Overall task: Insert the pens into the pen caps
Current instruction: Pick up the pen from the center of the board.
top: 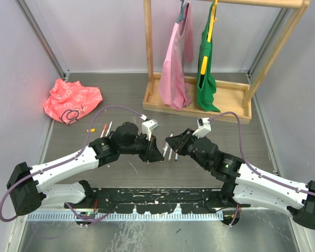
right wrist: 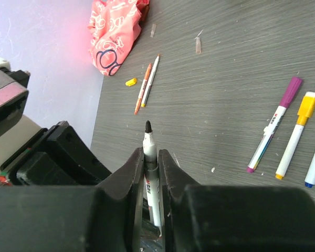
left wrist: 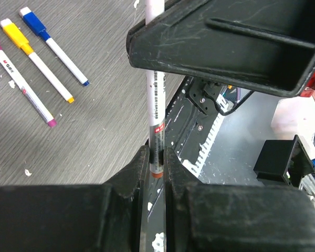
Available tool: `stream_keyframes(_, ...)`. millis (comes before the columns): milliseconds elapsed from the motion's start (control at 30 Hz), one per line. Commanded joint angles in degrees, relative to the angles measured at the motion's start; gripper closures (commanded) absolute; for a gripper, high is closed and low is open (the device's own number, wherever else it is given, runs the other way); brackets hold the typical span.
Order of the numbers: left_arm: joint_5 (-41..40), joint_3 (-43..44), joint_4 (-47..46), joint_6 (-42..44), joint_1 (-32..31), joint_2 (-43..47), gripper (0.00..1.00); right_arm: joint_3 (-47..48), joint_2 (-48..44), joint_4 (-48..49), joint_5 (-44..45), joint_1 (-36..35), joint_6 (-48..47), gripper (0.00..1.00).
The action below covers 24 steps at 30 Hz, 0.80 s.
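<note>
left hand clenched on a white pen; right hand grasping a black-tipped pen. three capped pens, purple, yellow and blue, lie on the bench, well apart from the pink bag.

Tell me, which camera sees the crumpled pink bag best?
The top view: the whole pink bag shows at the far left. The right wrist view catches only part of it, cut off at the picture's top edge. The left wrist view doesn't show it.
</note>
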<state>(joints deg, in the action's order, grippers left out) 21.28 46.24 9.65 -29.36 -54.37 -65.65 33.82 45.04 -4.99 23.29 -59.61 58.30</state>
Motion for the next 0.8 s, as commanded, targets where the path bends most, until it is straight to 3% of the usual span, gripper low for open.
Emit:
stream_keyframes(0, -0.4, 3.0, -3.0, 0.4, -0.1, 0.5, 0.89, -0.1, -0.3, 3.6, -0.2, 0.2, -0.8, 0.88)
stream_keyframes(167, -3.7, 4.4, -0.2, 1.1, -0.2, 0.4, 0.76, -0.2, -0.6, 2.1, 0.9, 0.2, -1.1, 1.00)
stream_keyframes(400, -10.5, 5.7, 5.3, 2.1, 2.0, 1.6, 0.63, 0.1, -2.0, -2.2, 3.1, 0.2, -2.3, 1.00)
stream_keyframes(633, -14.1, 9.0, 13.0, 4.1, 14.7, 1.1, 0.58, -1.2, -4.5, -5.7, 4.3, 0.2, -2.3, 1.00)
stream_keyframes(767, -19.0, 14.0, 17.7, 7.7, 22.9, -4.2, 0.56, -2.2, -6.4, -7.3, 3.7, 0.1, -1.8, 1.00)
